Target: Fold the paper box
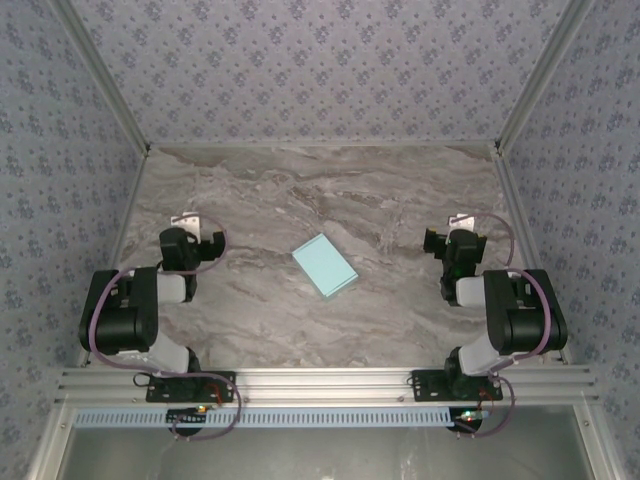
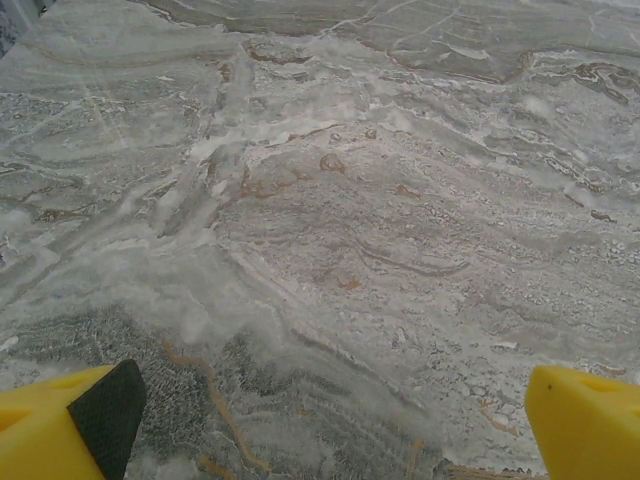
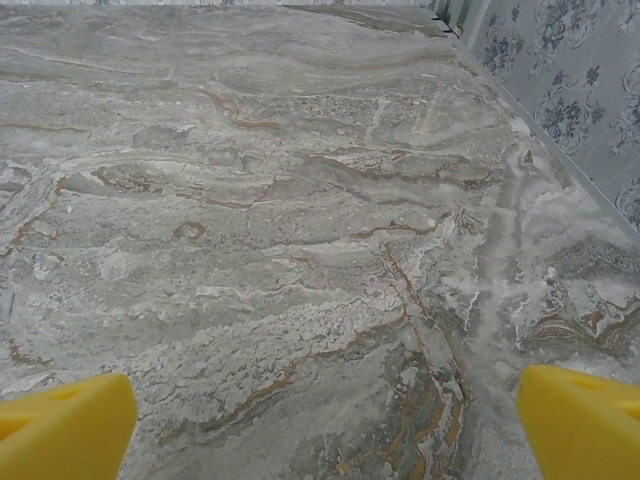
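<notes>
The paper box [image 1: 325, 265] is seen from above as a flat, closed, light turquoise rectangle lying near the middle of the marbled grey table [image 1: 300, 190], turned at an angle so that its long sides run from far left to near right. Nothing is touching it. The left arm [image 1: 125, 310] and the right arm [image 1: 515, 310] are drawn back to their own sides, both well apart from the box. The left gripper [image 2: 330, 420] is held wide above bare table, its yellow fingers [image 2: 50, 425] standing at the two near corners of its wrist view. The right gripper [image 3: 325, 425] is likewise spread wide and holds nothing, with the patterned wall [image 3: 570, 90] seen at its far right
</notes>
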You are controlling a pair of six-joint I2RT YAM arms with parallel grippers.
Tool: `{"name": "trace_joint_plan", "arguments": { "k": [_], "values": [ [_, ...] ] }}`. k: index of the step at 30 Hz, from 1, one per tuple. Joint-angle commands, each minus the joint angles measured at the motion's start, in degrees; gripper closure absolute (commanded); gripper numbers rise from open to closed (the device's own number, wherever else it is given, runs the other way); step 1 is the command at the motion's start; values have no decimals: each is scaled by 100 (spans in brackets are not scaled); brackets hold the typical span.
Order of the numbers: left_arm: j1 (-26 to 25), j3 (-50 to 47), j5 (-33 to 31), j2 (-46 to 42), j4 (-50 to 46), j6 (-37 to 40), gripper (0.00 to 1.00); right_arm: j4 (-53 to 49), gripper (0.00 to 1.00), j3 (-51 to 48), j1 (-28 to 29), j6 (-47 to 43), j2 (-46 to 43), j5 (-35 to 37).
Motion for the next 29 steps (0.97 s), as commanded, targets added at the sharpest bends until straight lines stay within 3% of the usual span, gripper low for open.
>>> {"name": "trace_joint_plan", "arguments": {
  "k": [1,16,20,29],
  "values": [
    [-35,123,-121,-36,140,-76,1,184,0,42,10,76,-14,4],
    [-76,123,-204,-36,143,-50,1,160,0,56,-6,76,-11,-58],
    [-82,118,-204,-37,135,-50,1,-92,0,178,-147,-86,-12,-939],
    [-71,123,-196,-40,149,-58,1,-65,0,155,-145,-104,-25,-958]
  ]
}}
